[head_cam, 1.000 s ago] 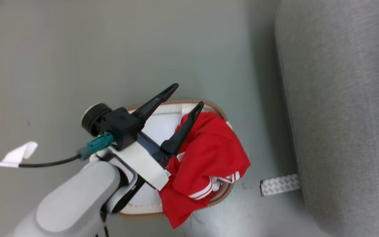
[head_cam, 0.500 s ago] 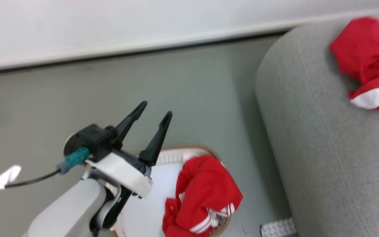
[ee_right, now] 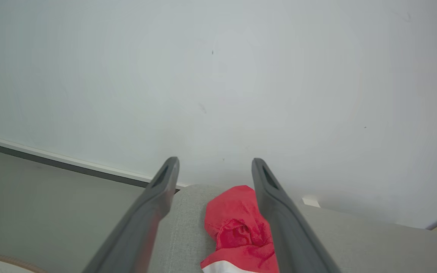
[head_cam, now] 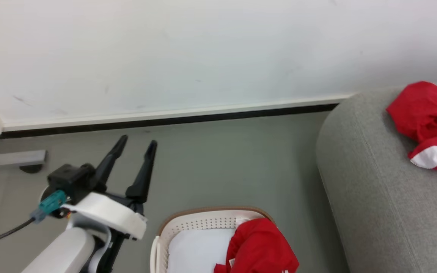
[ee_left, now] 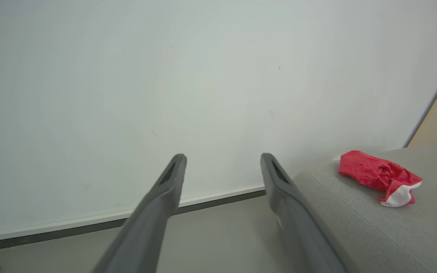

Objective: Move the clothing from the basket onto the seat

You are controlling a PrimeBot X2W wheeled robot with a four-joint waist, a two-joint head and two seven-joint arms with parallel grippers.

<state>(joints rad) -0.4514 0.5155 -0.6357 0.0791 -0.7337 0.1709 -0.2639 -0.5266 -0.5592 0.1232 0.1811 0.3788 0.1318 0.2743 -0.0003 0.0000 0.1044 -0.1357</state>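
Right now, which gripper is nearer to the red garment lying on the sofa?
Right. The right gripper is raised and back from the garment on the sofa, which shows between its open fingers. The left gripper is far off over the floor, past the basket.

Quick count from the head view: two red garments, one garment (head_cam: pixel 423 113) out at 3 o'clock on the sofa (head_cam: pixel 374 197) and the other garment (head_cam: pixel 260 246) down at 6 o'clock in the basket (head_cam: pixel 199 223). So that's one sofa and one basket, plus one white pad (head_cam: pixel 195 252) inside the basket, also around 6 o'clock.
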